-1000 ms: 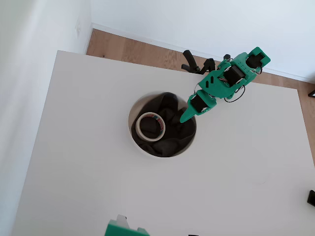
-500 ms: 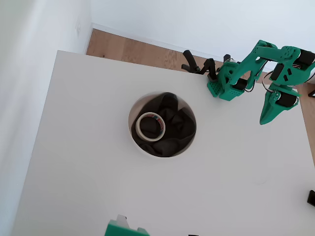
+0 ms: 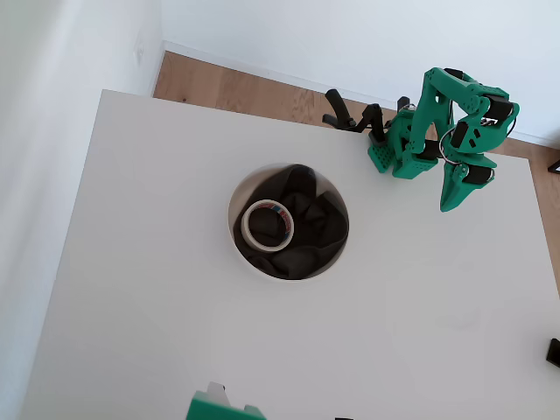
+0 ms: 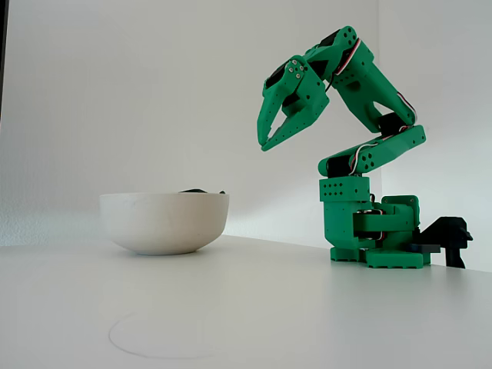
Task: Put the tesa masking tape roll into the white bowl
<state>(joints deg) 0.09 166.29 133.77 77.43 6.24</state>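
The tesa masking tape roll [image 3: 268, 226], a cream ring with a red-and-blue core label, lies flat on crumpled dark cloth [image 3: 306, 229] inside the white bowl [image 3: 240, 188], left of centre in the overhead view; judged from this, the task looks complete. The green gripper [image 3: 451, 199] is folded near the arm's base [image 3: 395, 156], well apart to the bowl's right, raised above the white table [image 3: 157, 332]. In the fixed view its 2 fingers [image 4: 269, 142] taper almost together and grasp nothing
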